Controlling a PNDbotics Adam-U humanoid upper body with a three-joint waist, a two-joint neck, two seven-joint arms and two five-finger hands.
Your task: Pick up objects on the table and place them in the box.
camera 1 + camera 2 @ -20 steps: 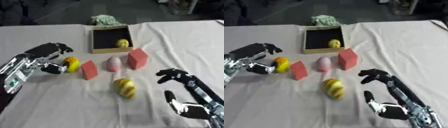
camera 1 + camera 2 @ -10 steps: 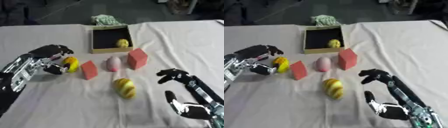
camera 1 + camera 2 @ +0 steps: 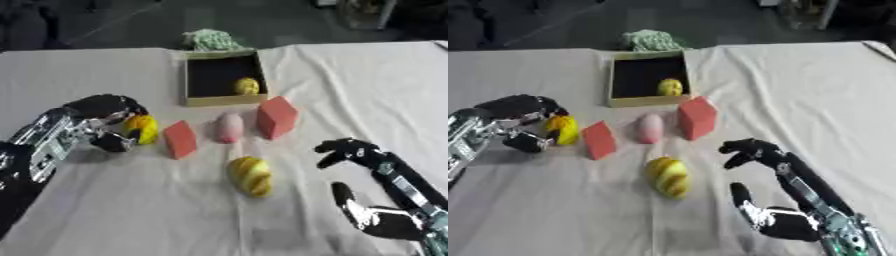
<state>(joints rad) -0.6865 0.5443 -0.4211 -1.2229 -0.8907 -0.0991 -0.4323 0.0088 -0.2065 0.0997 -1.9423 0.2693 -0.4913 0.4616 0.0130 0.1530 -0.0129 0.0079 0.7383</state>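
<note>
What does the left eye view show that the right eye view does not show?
Only left eye view: more of the left forearm, down to the lower corner. Only right eye view: more cloth right of the right robot hand. Both: left robot hand curled round a yellow object, box, red blocks, pink object, striped yellow object.

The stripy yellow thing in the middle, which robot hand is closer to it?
The right hand, hanging open just to the stripy yellow thing's right. The left hand is farther off, curled round another yellow object.
</note>
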